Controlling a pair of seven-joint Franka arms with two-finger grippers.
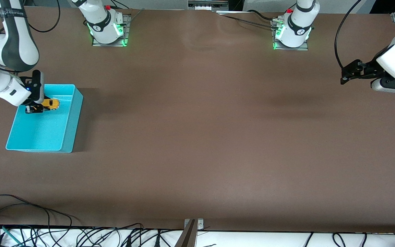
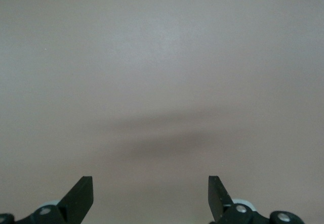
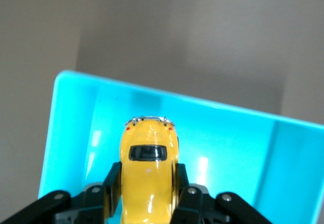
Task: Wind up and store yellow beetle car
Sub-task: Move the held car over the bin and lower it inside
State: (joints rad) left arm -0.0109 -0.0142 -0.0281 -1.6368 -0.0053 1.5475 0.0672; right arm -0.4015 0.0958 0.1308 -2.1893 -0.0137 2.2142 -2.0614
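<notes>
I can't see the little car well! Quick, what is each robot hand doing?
Right gripper: closed on the yellow beetle car, over the blue bin.
Left gripper: open, holding nothing, waiting above the bare table.

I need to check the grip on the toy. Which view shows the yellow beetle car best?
The right wrist view: the yellow beetle car is at the bottom centre of it, seen from above, clamped in the right pincer over the blue bin. The front view shows it only as a small yellow shape. The left wrist view shows only bare table.
</notes>
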